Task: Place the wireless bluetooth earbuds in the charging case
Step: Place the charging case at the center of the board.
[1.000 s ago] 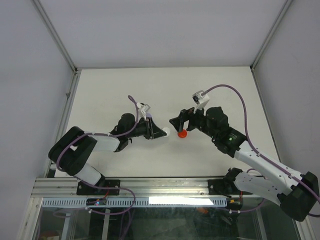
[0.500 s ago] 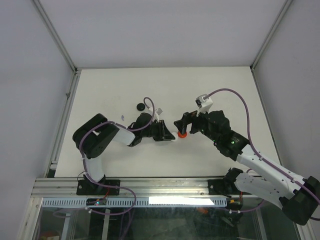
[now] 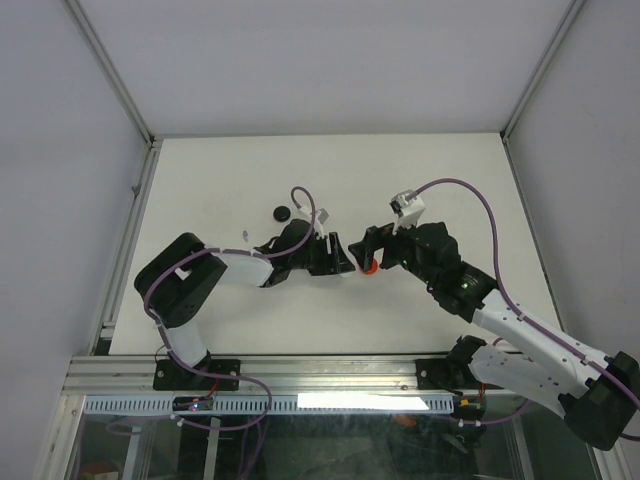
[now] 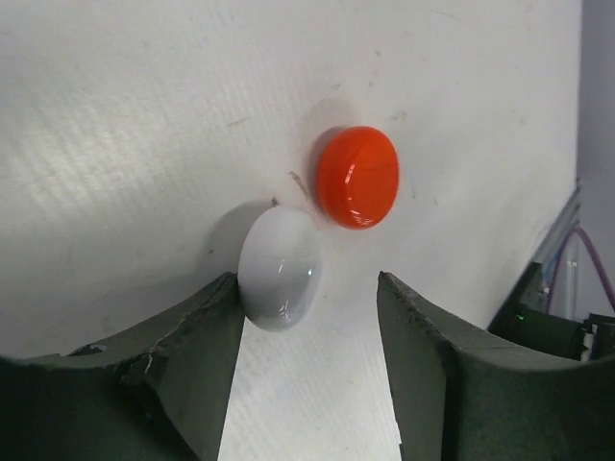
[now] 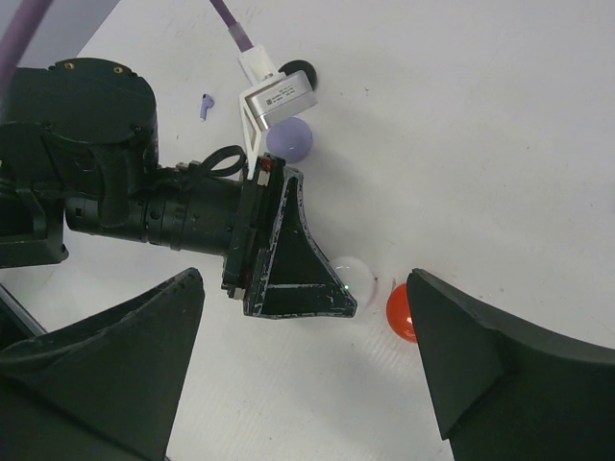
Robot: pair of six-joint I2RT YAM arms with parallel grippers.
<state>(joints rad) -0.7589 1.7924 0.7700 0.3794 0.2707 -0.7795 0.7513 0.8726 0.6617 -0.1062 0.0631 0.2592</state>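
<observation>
White case [image 4: 281, 268] lay on tabletop [image 4: 115, 144] betw. the spread fingers of L tool [image 4: 307, 298], hard by one finger, clear of the other, not gripped. Red case [image 4: 356, 177] sat just right of it. R tool [image 5: 303, 288] was open too, holding nothing, w/ both cases seen betw. its fingers. Purple earbud [image 5: 206, 104] lay loose on tabletop, left of L arm's wrist, near black case [image 5: 300, 72] & purple case [image 5: 289, 139].
</observation>
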